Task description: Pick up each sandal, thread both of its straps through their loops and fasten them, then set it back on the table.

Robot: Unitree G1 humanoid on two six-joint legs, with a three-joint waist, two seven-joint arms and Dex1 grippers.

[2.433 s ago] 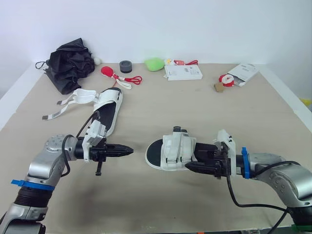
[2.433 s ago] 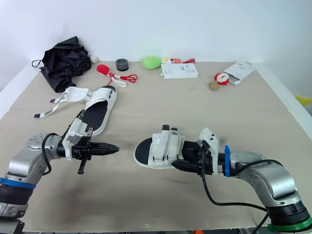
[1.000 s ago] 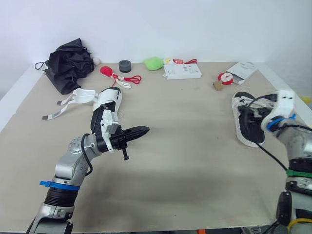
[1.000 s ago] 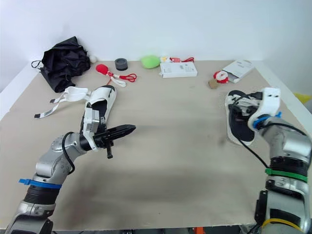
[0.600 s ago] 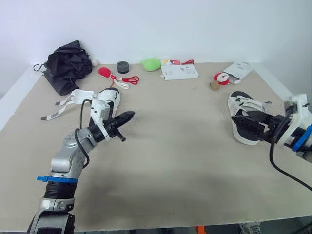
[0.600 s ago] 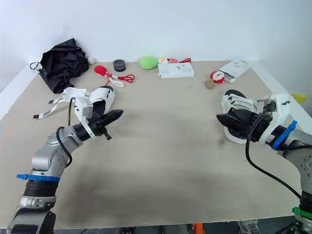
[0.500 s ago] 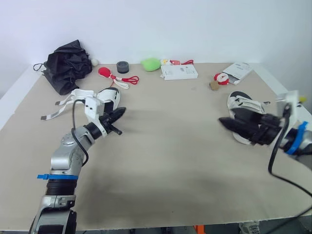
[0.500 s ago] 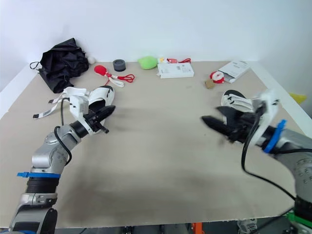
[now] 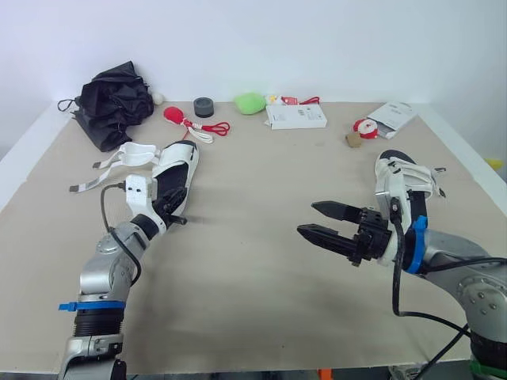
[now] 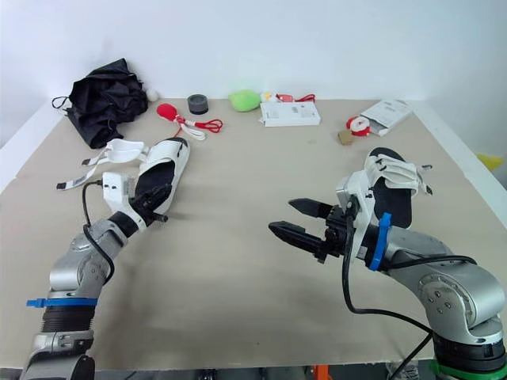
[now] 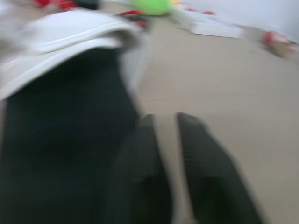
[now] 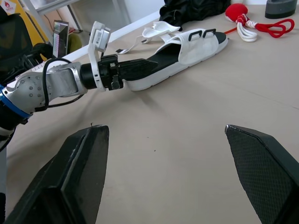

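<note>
My left gripper point(image 9: 173, 207): clenched, tips at the open sandal point(image 9: 181, 162), 10 o'clock.
My right gripper point(image 9: 309, 218): spread wide, empty, 4 o'clock.
Strapped sandal point(image 9: 404, 172): on table point(image 9: 261, 301), 3 o'clock.

The left sandal point(image 9: 178, 162) and right sandal point(image 9: 405, 172) were white with black footbeds. The far bundle point(image 9: 115, 103) seemed plain black.

The left claw point(image 9: 173, 209) and right claw point(image 9: 308, 218) are black, on silver-grey arms point(image 9: 475, 294) with black cables point(image 9: 394, 277) (blue bands point(image 9: 410, 245) too).
</note>
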